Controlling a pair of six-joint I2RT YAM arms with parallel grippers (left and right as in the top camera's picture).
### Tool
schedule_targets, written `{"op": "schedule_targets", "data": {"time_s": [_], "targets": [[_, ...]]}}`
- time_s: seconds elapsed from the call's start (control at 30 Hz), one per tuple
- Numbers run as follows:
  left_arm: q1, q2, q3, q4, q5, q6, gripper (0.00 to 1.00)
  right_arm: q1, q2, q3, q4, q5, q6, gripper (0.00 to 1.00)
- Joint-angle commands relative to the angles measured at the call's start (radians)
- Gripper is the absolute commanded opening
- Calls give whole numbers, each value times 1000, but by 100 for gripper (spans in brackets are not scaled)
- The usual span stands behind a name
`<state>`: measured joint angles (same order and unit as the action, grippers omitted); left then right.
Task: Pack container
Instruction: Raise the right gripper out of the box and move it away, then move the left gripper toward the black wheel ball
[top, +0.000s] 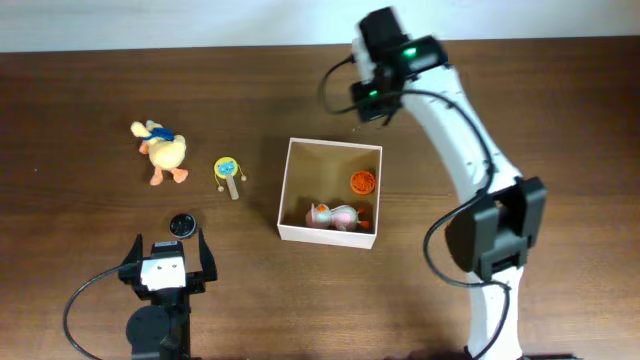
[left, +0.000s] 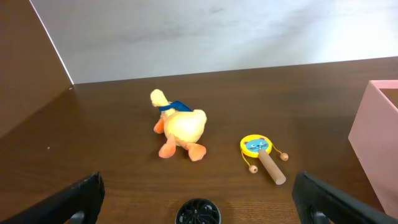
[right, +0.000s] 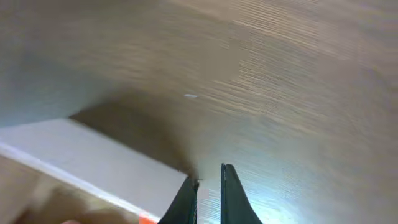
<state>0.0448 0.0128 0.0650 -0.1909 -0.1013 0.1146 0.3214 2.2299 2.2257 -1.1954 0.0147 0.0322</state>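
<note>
Surveying dark wood table (top: 80, 100). Noting container (top: 327, 236) at centre frame, carrying an orange toy (top: 362, 181) and a pale plush (top: 335, 216). Finding left gripper (top: 168, 245) spread wide, empty, lower left; right gripper (right: 208, 193) pinched shut, empty, above the container's upper right corner. Recommending descending squarely over the nearby black disc (top: 180, 224) before closing.

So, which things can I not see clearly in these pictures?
- Pale toy in the container: overhead, too small to identify.
- Container's inside: left wrist view, cut by the right edge; right wrist view, blurred, wall hides it.
- Black round thing: left wrist, cut by bottom edge.
- Right tool: overhead, hidden under its arm.
</note>
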Motion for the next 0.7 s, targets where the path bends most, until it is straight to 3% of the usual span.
{"op": "schedule_targets", "data": {"time_s": [0.0,0.23,0.4,0.47,0.5,0.67], "targets": [[-6,-7,-8,3,8,-6,99,-81,4,18,-19,71,101,4],[-6,-7,-8,3,8,-6,99,-201,4,16,-72,225,251,4],[-6,-7,-8,3,8,-6,99,-253,4,15,-71,257,265,4],[-6,-7,-8,3,8,-6,99,-272,4,6,-57,258,266,9],[-6,-7,-8,3,8,-6,99,-280,4,3,-50,251,265,18],[-6,-7,-8,3,8,-6,99,-308,4,-6,-22,172,265,86]]}}
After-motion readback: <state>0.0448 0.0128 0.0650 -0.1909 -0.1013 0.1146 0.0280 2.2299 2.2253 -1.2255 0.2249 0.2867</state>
